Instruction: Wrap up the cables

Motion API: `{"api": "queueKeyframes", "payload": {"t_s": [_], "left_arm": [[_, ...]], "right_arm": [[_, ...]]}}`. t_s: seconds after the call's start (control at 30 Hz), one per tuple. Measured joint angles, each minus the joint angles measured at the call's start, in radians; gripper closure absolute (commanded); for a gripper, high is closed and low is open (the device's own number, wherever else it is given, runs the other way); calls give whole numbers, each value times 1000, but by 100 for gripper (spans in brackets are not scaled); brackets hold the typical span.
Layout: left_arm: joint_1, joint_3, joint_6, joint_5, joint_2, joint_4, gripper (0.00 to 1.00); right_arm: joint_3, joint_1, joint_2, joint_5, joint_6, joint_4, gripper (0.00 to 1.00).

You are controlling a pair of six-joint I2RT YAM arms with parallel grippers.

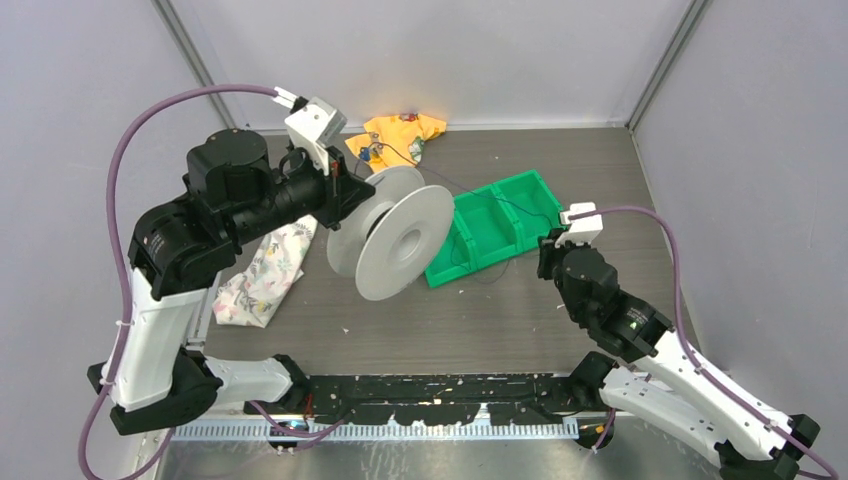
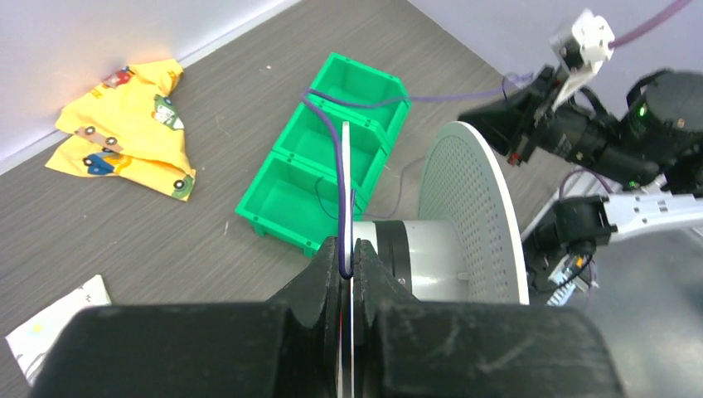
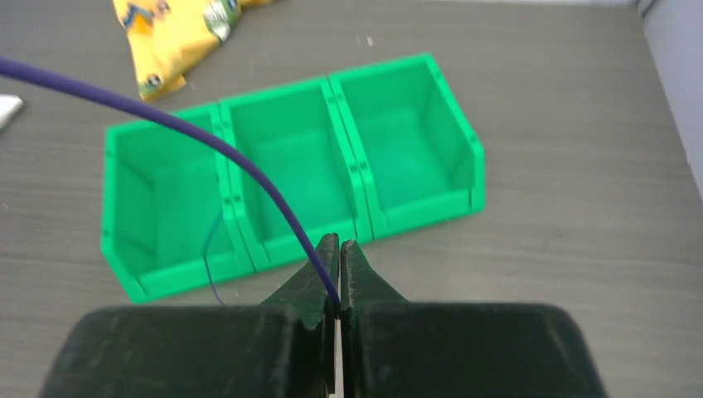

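The pale spool point(image 1: 400, 240) was clamped at its flange by the left gripper point(image 2: 350, 249). At 3 o'clock of the green bins point(image 3: 398, 166), the thin dark cable point(image 3: 166, 124) was pinched by the right gripper point(image 3: 339, 245).

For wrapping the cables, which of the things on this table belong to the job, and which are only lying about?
Belongs to the job:
- the cable, pinched by the right gripper, jaws shut
- the spool, its rim clamped by the left gripper

Only lying about:
- the green bins, which the cable merely passes over
- the yellow cloth
- the patterned cloth
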Motion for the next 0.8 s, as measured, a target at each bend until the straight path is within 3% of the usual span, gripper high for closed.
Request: {"api": "queueKeyframes", "payload": {"t_s": [0.2,0.4,0.67,0.8], "left_arm": [[68,-14,-33,-19,0,61,100],[100,-87,-72,-89,-33,156,100],[136,-183,-189,-188,-63,344,100],[154,-251,-263,-276,-59,452,100]], "right_arm": [[-1,-2,12,-19,174,-215,100],[-32,-2,34,-89,274,-285,100],[3,18,297,-194,327,-317,100],[10,80,337,-212,333,-319,100]]}}
